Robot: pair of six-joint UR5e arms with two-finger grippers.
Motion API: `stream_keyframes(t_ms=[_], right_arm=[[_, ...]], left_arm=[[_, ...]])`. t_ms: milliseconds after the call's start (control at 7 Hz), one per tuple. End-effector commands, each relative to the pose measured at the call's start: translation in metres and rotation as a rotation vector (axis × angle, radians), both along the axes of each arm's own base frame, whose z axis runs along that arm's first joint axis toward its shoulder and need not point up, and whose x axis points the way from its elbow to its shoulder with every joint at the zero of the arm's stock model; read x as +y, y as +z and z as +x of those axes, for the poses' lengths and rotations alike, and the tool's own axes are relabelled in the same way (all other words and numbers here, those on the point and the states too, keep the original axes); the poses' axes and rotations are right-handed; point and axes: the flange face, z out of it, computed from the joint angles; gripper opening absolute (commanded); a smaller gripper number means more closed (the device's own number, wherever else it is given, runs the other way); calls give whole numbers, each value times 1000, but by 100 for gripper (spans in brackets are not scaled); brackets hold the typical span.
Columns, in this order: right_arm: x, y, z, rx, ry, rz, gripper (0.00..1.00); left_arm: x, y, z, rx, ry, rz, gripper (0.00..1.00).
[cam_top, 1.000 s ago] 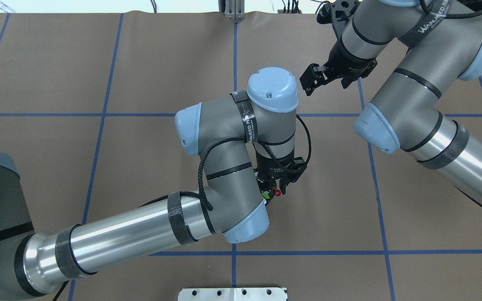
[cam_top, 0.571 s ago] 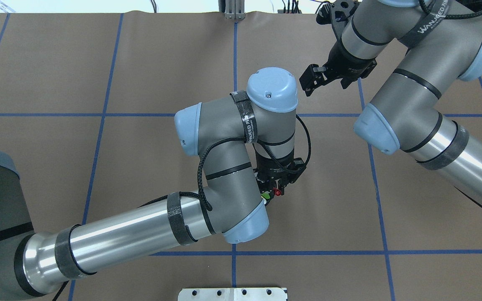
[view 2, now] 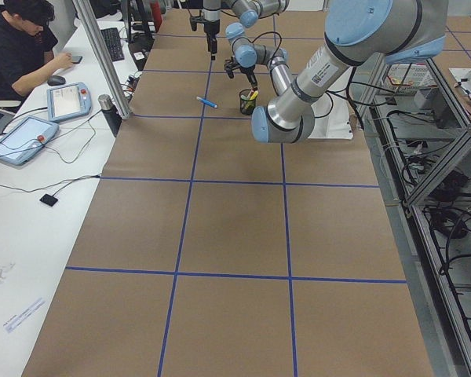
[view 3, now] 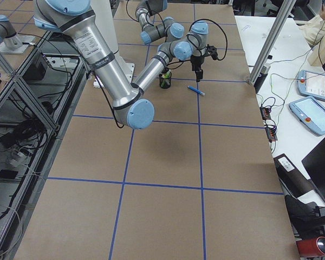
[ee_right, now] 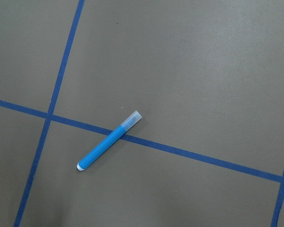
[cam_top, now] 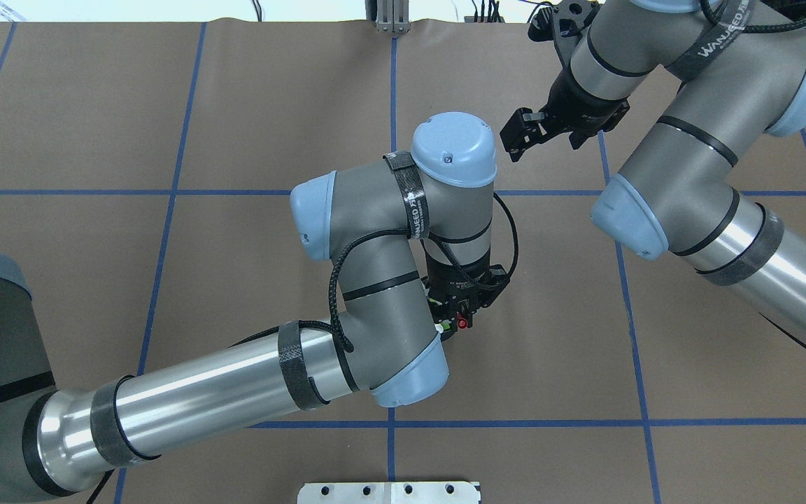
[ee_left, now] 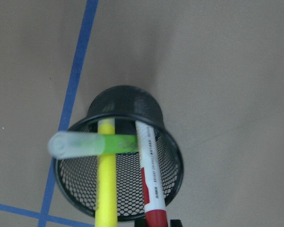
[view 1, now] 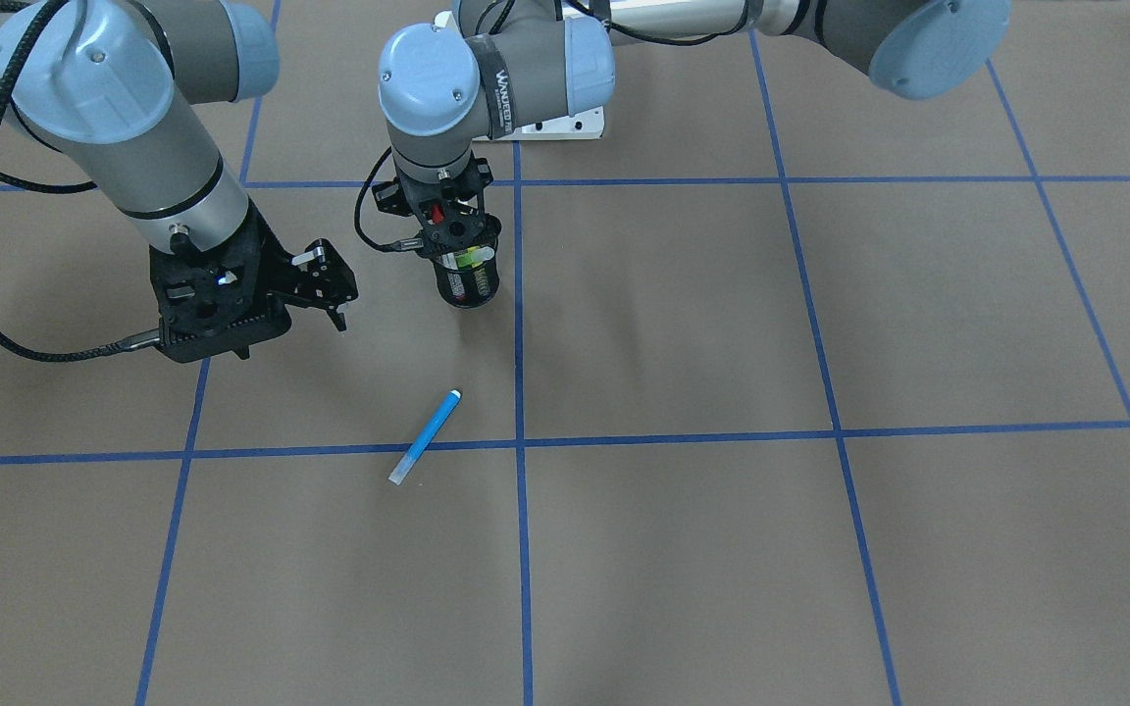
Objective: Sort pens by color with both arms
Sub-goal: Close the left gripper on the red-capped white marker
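A slim blue marker pen [view 1: 425,436] lies flat across a blue tape line [view 1: 722,431] on the brown table [view 1: 722,324]. Beyond it, the right gripper [view 1: 337,294] hangs with its fingers spread and empty. Farthest back, the left gripper [view 1: 439,218] pinches the red-capped white pen [ee_left: 150,189], which stands in the black mesh cup [view 1: 468,282] with 2 others: a yellow pen [ee_left: 105,189] and a green pen [ee_left: 116,143].
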Motion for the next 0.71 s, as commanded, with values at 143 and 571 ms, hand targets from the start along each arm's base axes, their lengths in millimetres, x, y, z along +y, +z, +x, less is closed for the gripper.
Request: stream_keyframes(t_ms=[143, 571], right_arm=[[2, -1, -1, -2, -4, 2, 99], [2, -2, -1, -4, -5, 3, 99]], left_arm=[[7, -11, -19, -18, -5, -13, 25], [22, -26, -52, 15, -6, 4, 24]])
